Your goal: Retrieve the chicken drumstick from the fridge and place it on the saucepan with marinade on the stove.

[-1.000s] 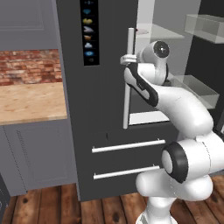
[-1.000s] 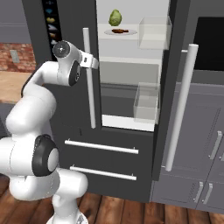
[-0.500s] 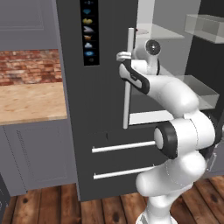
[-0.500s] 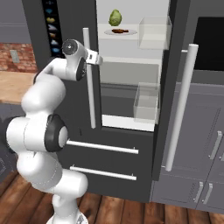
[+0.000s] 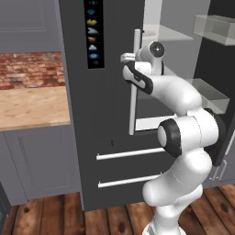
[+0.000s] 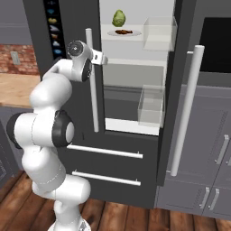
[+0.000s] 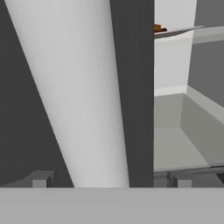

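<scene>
Wood-plank floor (image 5: 55,215) under the fridge (image 5: 105,137), brick wall (image 5: 27,69) beside.

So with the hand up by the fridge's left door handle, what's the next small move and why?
Probably ease the hand forward and close on the handle: its fingers straddle the bar, and this left door blocks part of the way to the chicken drumstick.

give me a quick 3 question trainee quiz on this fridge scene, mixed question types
1. True or false: the chicken drumstick lies on a white plate on an upper fridge shelf.
2. What stands between the gripper fingertips? A) the green vegetable B) the silver door handle C) a drawer bar
3. Fill in: beside the drumstick sits a round ____ vegetable.

Key: 1 true; 2 B; 3 green.
</scene>
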### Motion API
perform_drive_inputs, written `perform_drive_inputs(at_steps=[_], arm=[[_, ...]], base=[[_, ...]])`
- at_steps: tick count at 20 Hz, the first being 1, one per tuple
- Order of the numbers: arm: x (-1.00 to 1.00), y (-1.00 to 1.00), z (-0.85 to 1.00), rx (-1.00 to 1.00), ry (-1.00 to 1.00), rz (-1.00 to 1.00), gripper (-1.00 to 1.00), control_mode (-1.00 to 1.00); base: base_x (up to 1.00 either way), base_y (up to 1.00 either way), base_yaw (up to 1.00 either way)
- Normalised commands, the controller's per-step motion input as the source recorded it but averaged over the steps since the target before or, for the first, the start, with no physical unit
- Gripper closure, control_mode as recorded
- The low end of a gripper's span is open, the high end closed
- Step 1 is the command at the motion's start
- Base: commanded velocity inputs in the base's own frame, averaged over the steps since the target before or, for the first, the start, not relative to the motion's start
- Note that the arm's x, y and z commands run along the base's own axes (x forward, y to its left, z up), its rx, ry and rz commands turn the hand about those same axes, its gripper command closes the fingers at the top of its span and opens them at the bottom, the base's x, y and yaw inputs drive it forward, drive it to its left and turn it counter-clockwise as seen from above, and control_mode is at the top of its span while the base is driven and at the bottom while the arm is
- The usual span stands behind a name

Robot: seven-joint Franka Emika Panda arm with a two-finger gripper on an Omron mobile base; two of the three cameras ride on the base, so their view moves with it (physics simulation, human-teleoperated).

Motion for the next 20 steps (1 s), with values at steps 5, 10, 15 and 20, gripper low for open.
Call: perform_drive_inputs(at_steps=[5, 10, 15, 20], arm=[[0.47, 0.00, -0.06, 0.00, 0.00, 0.00, 1.00, -1.00], [-0.10, 0.00, 0.00, 0.00, 0.01, 0.00, 1.00, -1.00], [-0.66, 0.36, 0.00, 0.00, 0.17, 0.03, 1.00, -1.00], [-0.71, 0.52, 0.00, 0.00, 0.10, 0.06, 1.00, -1.00]], base=[[0.00, 0.00, 0.00], [0.00, 0.00, 0.00], [0.00, 0.00, 0.00], [0.00, 0.00, 0.00]])
